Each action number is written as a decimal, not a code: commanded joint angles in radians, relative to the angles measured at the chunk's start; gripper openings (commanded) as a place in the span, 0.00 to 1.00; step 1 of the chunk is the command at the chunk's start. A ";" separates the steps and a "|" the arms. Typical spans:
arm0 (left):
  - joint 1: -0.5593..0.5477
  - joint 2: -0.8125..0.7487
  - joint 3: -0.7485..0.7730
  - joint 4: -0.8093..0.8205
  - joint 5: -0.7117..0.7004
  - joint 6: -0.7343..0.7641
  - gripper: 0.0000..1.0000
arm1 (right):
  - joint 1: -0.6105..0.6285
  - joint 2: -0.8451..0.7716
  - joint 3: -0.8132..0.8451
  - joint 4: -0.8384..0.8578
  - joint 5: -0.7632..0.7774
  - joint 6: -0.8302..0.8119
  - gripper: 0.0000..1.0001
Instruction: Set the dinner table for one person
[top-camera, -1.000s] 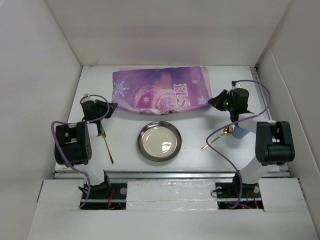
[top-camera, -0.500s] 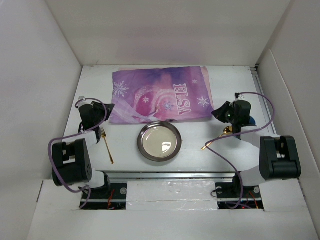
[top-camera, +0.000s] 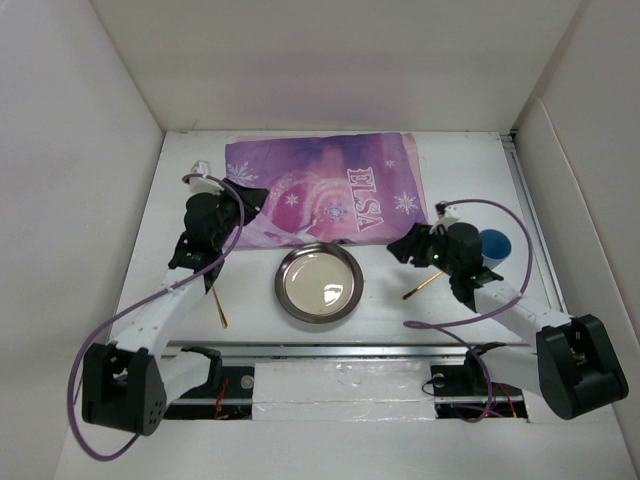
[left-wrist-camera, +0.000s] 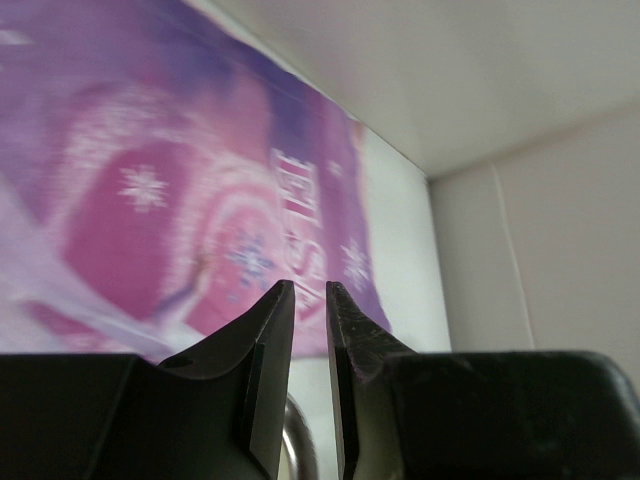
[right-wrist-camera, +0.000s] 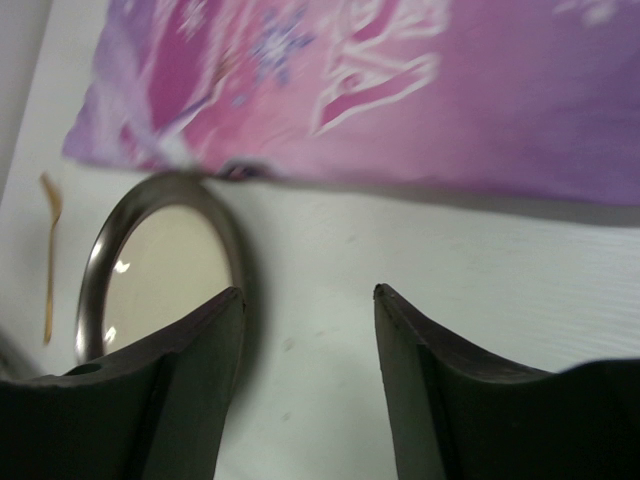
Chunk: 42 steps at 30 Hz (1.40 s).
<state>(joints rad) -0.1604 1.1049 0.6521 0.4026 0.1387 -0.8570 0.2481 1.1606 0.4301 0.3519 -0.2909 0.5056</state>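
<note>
Guessing the plate (top-camera: 319, 283) goes next: it sits on the dinner table (top-camera: 250, 310) just ahead-left of the right gripper (right-wrist-camera: 310, 295), the nearer one, spread wide and empty. Left gripper (left-wrist-camera: 302, 288), barely parted, hovers by the mat (top-camera: 320, 185) edge.

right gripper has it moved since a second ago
Yes. The right gripper has swung left and closer in, from the mat's right edge to just right of the plate.

The white desk (top-camera: 465, 170) is closed in by a plain white back wall (top-camera: 330, 60), a left wall (top-camera: 70, 200) and a right wall (top-camera: 590, 200), the side ones leaning outward. Light is soft, even
</note>
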 joint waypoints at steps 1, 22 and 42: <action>-0.120 -0.121 0.118 -0.097 -0.031 0.136 0.17 | 0.127 0.022 -0.017 0.062 -0.079 -0.039 0.62; -0.214 -0.433 0.193 -0.553 -0.128 0.469 0.32 | 0.322 0.473 0.128 0.228 -0.149 0.045 0.22; -0.149 -0.536 0.162 -0.564 -0.215 0.496 0.38 | 0.111 0.574 0.781 0.120 -0.292 0.212 0.00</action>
<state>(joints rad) -0.3126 0.5793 0.8246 -0.1799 -0.0620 -0.3786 0.4191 1.6867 1.0805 0.3096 -0.5339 0.6048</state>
